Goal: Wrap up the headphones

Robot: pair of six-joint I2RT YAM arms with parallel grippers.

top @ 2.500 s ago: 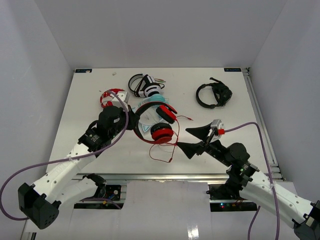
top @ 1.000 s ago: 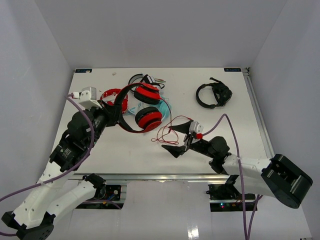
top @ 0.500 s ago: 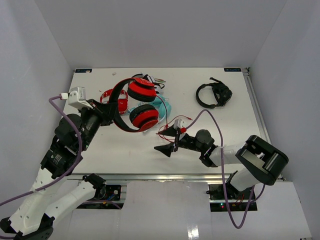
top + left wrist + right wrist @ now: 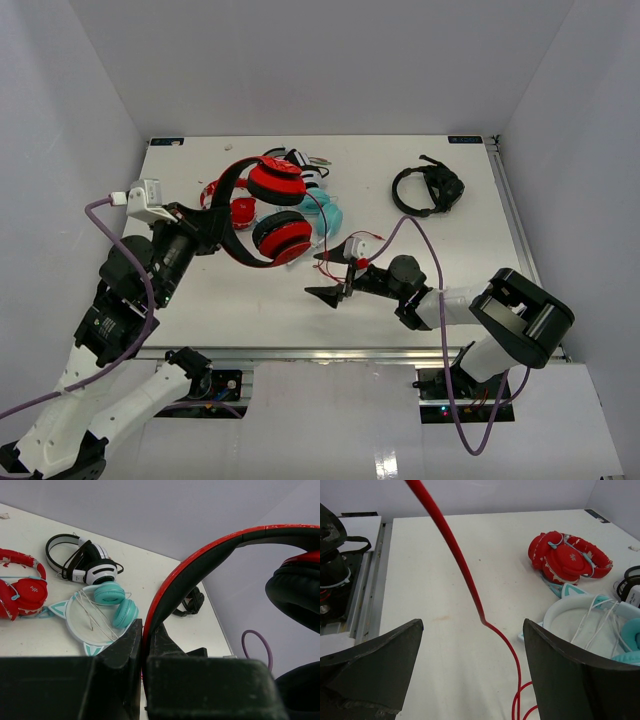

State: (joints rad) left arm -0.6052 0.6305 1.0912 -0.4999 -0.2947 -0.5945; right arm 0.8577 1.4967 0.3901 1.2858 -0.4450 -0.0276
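My left gripper [image 4: 207, 228] is shut on the black, red-trimmed headband of the headphones [image 4: 268, 208] and holds them above the table, with both red ear cups hanging to its right. In the left wrist view the headband [image 4: 200, 570] is pinched between my left gripper [image 4: 144, 632]. The thin red cable [image 4: 332, 258] trails down to loose loops on the table. My right gripper [image 4: 330, 275] stands open low over those loops. In the right wrist view the cable [image 4: 465, 575] runs between the wide-open fingers of my right gripper [image 4: 472, 622] without being pinched.
A smaller red pair [image 4: 228, 200] lies behind the lifted headphones. Teal cat-ear headphones [image 4: 331, 214] and a black-and-white pair [image 4: 87, 565] lie at mid-back. A black headset [image 4: 427, 190] sits at the back right. Metal rails [image 4: 525, 260] line the table's right edge.
My left arm has raised the headphones and carried them back and left. My right gripper has moved left and down through the air toward the cable loops, staying open.
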